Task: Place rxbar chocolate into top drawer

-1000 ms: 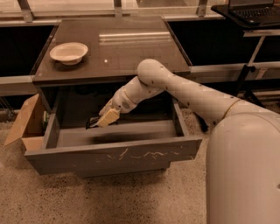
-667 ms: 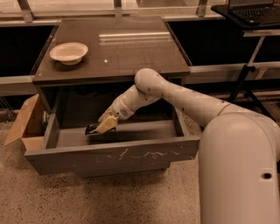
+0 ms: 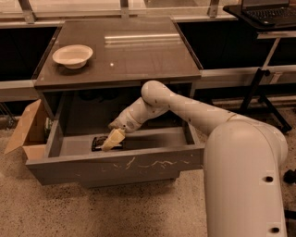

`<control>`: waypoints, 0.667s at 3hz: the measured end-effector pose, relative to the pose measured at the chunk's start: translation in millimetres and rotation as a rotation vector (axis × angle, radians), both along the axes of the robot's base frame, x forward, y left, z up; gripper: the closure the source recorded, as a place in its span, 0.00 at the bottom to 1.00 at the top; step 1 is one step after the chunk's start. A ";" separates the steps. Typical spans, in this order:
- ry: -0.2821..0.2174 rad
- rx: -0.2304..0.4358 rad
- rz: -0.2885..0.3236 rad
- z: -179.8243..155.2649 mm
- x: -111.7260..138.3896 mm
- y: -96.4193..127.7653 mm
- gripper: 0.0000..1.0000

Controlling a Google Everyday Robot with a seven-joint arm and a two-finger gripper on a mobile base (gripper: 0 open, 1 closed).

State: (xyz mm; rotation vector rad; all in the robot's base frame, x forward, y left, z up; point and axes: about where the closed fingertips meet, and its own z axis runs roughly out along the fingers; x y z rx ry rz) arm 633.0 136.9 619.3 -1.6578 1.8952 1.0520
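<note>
The top drawer [image 3: 115,169] is pulled open under the brown cabinet; its grey front panel has whitish scratches. The rxbar chocolate [image 3: 98,143], a dark flat bar, lies low inside the drawer at its left-middle, at or just above the drawer floor. My gripper [image 3: 111,141] reaches down into the drawer from the right. Its tan fingers are open over the bar's right end. My white arm [image 3: 185,109] crosses over the drawer's right half.
A white round bowl [image 3: 72,55] stands on the cabinet top [image 3: 138,55] at the back left. A brown cardboard box [image 3: 25,132] sits on the floor against the drawer's left side. A black stand with a laptop [image 3: 266,14] is at the right. My base [image 3: 245,185] fills the lower right.
My gripper has moved lower inside the drawer with the bar. The bar is now down near the drawer floor.
</note>
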 end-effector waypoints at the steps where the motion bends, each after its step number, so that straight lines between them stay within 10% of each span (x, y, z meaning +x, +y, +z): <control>1: 0.003 0.000 -0.001 -1.6 -0.1 -0.1 0.00; 2: -0.036 0.026 -0.081 16.3 7.4 -27.7 0.00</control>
